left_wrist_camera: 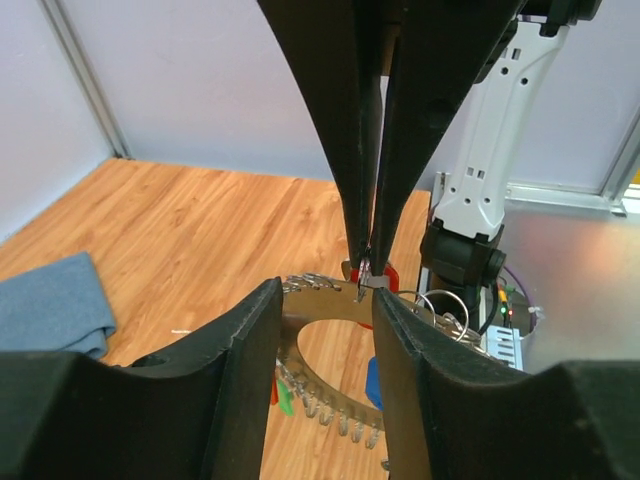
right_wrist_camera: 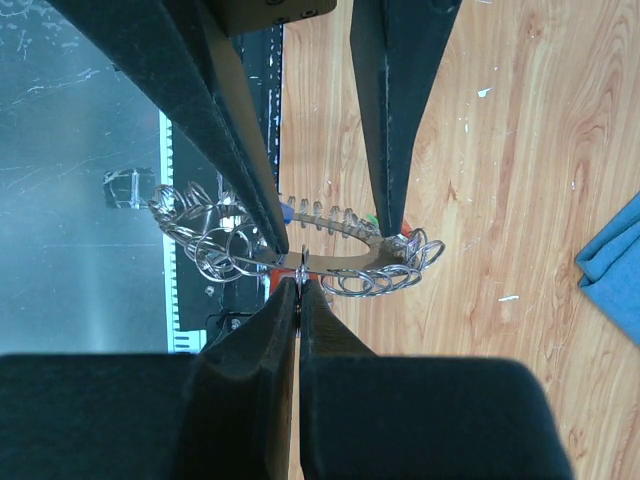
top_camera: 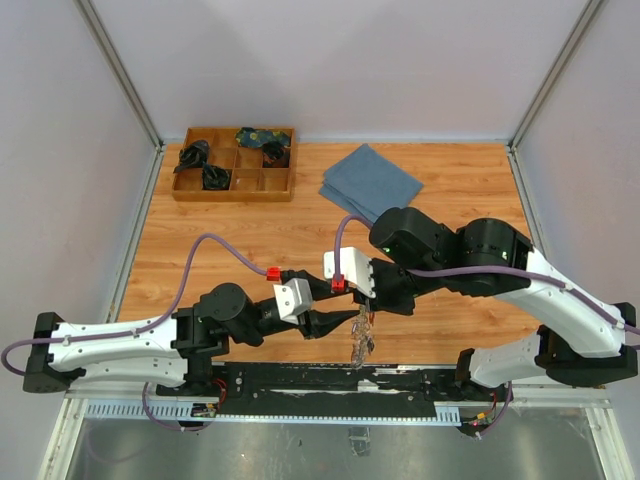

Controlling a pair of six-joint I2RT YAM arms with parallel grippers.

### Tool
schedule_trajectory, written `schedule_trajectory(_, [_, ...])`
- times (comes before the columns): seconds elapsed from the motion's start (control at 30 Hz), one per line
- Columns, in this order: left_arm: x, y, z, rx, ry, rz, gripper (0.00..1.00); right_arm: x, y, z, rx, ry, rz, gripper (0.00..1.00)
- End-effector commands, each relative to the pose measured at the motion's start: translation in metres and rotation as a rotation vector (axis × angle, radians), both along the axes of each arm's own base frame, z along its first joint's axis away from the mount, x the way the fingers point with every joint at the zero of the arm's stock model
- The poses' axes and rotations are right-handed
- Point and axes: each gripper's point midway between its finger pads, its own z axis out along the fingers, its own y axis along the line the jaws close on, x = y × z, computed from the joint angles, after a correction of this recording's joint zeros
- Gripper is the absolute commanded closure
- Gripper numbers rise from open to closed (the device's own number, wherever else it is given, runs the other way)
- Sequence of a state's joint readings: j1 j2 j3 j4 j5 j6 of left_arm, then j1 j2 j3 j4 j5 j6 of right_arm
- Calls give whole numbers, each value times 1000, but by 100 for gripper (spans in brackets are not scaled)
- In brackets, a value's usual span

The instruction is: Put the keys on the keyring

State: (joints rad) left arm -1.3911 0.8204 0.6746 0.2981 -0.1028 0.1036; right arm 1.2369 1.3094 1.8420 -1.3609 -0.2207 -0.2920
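Pale lavender walls enclose a wood-grain worktop (top_camera: 250,240). A wooden compartment tray (top_camera: 235,195) holding dark items sits at the far left corner. A folded blue cloth (top_camera: 370,180) lies near the middle of the far edge.

Both arms converge over the middle of the near edge.

1. Left tool (left_wrist_camera: 326,295): fingers set apart, closing on the rim of the keyring (top_camera: 360,340). The ring is wider than the gap, and its rim lies between both fingers.
2. Right tool (right_wrist_camera: 299,285): clenched, fingertips pressed together on a red-tagged key (left_wrist_camera: 372,280). The pinch point lies at the rim of the keyring, between the two left fingers.
3. Keyring position: lifted clear of the worktop, just inside the near edge, directly below the meeting point of the two tools. In the top view it appears as a silvery bunch hanging down.
4. Keyring load: silver wire coils (left_wrist_camera: 325,410) crowd the ring as a row of spiky teeth. A green tag (left_wrist_camera: 285,400) and a blue tag (left_wrist_camera: 372,380) show among them. A cluster of small wire rings (right_wrist_camera: 375,280) hangs at one end.

Whether the red-tagged key is already threaded onto the ring cannot be determined; the fingertips cover the contact point.
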Motion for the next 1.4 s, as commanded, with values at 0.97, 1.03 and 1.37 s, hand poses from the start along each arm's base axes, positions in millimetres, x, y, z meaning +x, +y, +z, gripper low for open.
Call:
schedule_trajectory(0.97, [32,8,16,-116,38,6,100,21,18,40,238,-128,-85,63])
schedule_trajectory(1.03, [39,12,17,-127,35,26,100,35,19,45,291,-141,-170,59])
schedule_trajectory(1.37, [62,35,18,-200,77,137,99,97,14,50,721,187,-706,58])
